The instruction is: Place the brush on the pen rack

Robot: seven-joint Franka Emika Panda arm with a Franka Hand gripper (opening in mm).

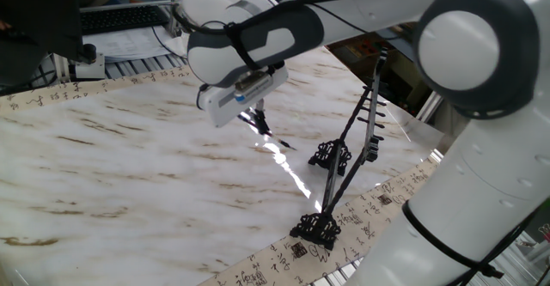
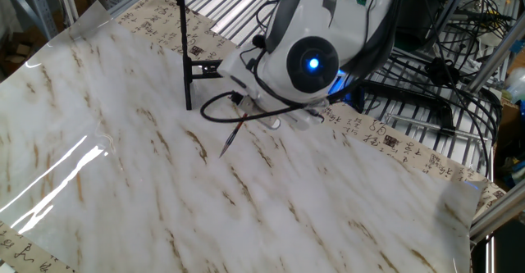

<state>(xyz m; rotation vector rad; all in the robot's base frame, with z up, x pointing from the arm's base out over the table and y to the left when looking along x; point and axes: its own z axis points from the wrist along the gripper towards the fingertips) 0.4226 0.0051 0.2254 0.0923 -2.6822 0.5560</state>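
table (image 1: 129,174): glossy marble-look sheet, glare streaks | pen rack (image 1: 344,161): matt black metal | arm shell (image 2: 312,27): smooth glossy white plastic

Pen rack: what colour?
Black, all of it. The pen rack shows best in the fixed view with its scrolled feet visible.

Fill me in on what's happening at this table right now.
A Franka arm has its tool low over the marble-patterned table, shut on the brush. The brush hangs at a slant from the tool, dark tip pointing down toward the tabletop; whether the tip touches it is hard to tell. The black pen rack stands off to one side near the table's edge, with nothing on it yet.
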